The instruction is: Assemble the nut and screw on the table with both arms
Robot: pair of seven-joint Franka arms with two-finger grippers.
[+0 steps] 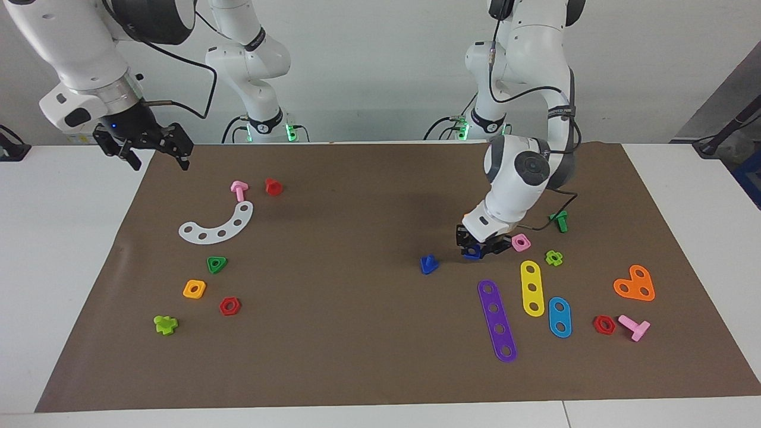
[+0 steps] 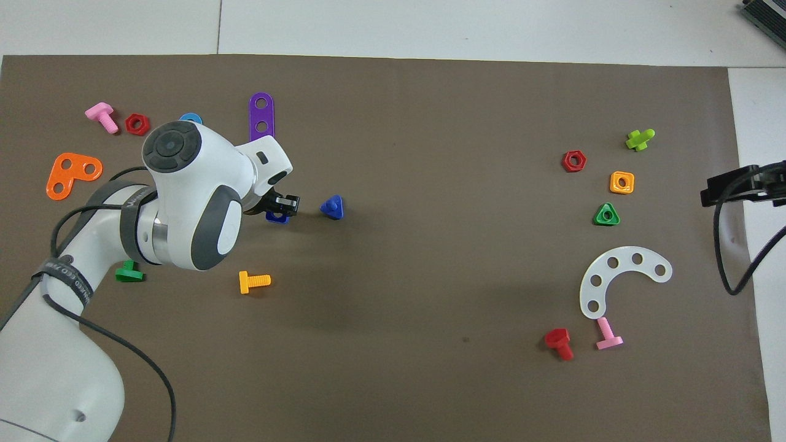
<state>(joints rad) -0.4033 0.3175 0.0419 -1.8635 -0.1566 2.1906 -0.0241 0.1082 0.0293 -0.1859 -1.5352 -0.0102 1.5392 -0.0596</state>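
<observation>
The dark-blue square nut [image 1: 473,253] [image 2: 277,217] hangs a little above the brown mat, and my left gripper [image 1: 477,248] [image 2: 281,209] is shut on it. The dark-blue screw [image 1: 428,264] [image 2: 332,207] with the triangular head stands on the mat beside the nut, toward the right arm's end. My right gripper [image 1: 156,156] [image 2: 731,190] waits open, raised over the mat's edge at its own end of the table [image 1: 71,249].
A pink square nut [image 1: 521,242], a green screw [image 1: 559,220], an orange screw [image 2: 253,282] and purple [image 1: 497,320], yellow and blue strips lie around the left gripper. At the right arm's end lie a white arc [image 1: 219,225], green and orange nuts and several screws.
</observation>
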